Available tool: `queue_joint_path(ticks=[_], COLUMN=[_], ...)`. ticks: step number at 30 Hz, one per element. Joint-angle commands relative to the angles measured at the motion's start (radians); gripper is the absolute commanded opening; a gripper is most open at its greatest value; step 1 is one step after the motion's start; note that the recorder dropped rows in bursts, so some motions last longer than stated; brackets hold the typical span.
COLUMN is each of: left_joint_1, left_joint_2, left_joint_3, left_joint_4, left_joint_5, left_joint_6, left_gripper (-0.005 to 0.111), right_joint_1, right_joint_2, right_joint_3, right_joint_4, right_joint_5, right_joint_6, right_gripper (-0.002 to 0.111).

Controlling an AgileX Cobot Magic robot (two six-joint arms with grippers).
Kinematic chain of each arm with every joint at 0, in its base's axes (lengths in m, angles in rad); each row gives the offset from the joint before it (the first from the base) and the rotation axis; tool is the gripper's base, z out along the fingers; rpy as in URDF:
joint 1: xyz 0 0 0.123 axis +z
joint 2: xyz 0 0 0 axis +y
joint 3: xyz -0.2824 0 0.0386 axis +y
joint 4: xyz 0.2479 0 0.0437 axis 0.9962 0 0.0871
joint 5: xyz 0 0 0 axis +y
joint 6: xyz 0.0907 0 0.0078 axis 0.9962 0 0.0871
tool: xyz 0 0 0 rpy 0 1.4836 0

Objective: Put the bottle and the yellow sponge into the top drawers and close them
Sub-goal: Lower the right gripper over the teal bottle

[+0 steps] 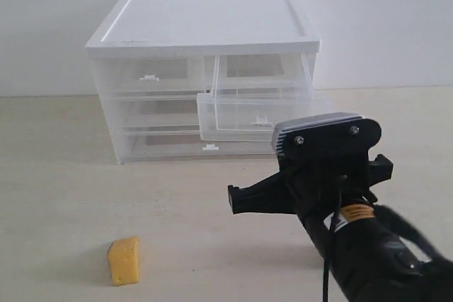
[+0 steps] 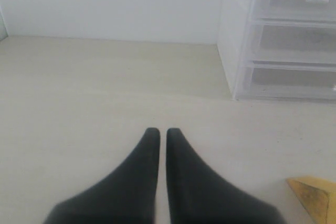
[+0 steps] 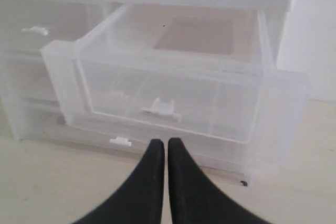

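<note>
Right gripper [image 3: 166, 144] was lined up square on the cabinet [image 1: 205, 22], jaws clenched on nothing, tips well above the table and still well short of the handle of the right top drawer [image 3: 157, 77]; that drawer stood pulled well out of its bay, and to my eye it was out to take an item; through the clear walls it looked empty, though the plastic is cloudy enough that I would not swear to it. Closed tips pointing at a drawer front looked to me like a pushing pose rather than a picking one.

Left gripper [image 2: 163, 132] hung well above the table [image 1: 64, 175], jaws pressed together and holding nothing; the yellow sponge [image 1: 124, 261] lay loose on the table well in front of the cabinet on the left side, and in the left wrist view it sat just off to one side of the fingers, so I judged that arm was parked near its own job. The bottle showed in no view; it may have been behind the right arm, I could not tell.

The count: one sponge; no bottle seen; two grippers, both shut and empty; four drawers, namely two half-width on top and two full-width drawers [image 1: 152, 112] below; one out, and three pushed in, the left top drawer [image 1: 148, 76] among them.
</note>
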Motion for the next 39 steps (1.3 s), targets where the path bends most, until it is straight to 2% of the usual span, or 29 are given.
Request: queue_joint_path(ticks=[1,4,9,12,14,15,16,17,18,20,24,39], left_joint_1=[0.002,0.002,0.002,0.002,0.002,0.002,0.002,0.002,0.002,0.002,0.002,0.002], left_joint_2=[-0.003,-0.003,-0.003,-0.003,-0.003,-0.003,-0.003,-0.003,-0.003,-0.003,-0.003,-0.003], left_joint_3=[0.003,0.003,0.003,0.003,0.003,0.003,0.003,0.003,0.003,0.003,0.003,0.003], left_joint_4=[0.004,0.004,0.004,0.004,0.004,0.004,0.004,0.004,0.004,0.004,0.004,0.004], left_joint_5=[0.001,0.001,0.001,0.001,0.001,0.001,0.001,0.001,0.001,0.001,0.001,0.001], left_joint_6=[0.002,0.002,0.002,0.002,0.002,0.002,0.002,0.002,0.002,0.002,0.002,0.002], left_gripper=[0.004,0.004,0.004,0.004,0.004,0.004,0.004,0.004,0.004,0.004,0.004,0.004], right_joint_1=[-0.036,-0.130,-0.306,-0.380,-0.408,-0.408,-0.408,-0.408,-0.408,-0.408,-0.408,-0.408], right_joint_2=[-0.165,-0.253,-0.301,-0.299,-0.299,-0.299,-0.299,-0.299,-0.299,-0.299,-0.292,-0.094], right_joint_3=[-0.002,-0.044,-0.155,-0.195,-0.223,-0.239,-0.249,-0.267,-0.282,-0.308,-0.310,-0.310], right_joint_4=[-0.008,0.006,-0.003,-0.109,-0.338,-0.543,-0.646,-0.817,-0.902,-1.059,-1.227,-1.283], right_joint_5=[0.314,0.649,1.195,1.393,1.480,1.529,1.557,1.614,1.655,1.700,1.722,1.644], right_joint_6=[-0.190,-0.321,-0.429,-0.393,-0.208,-0.016,0.101,0.298,0.409,0.580,0.738,0.804], right_gripper=[0.000,0.000,0.000,0.000,0.000,0.004,0.009,0.024,0.037,0.056,0.056,0.056])
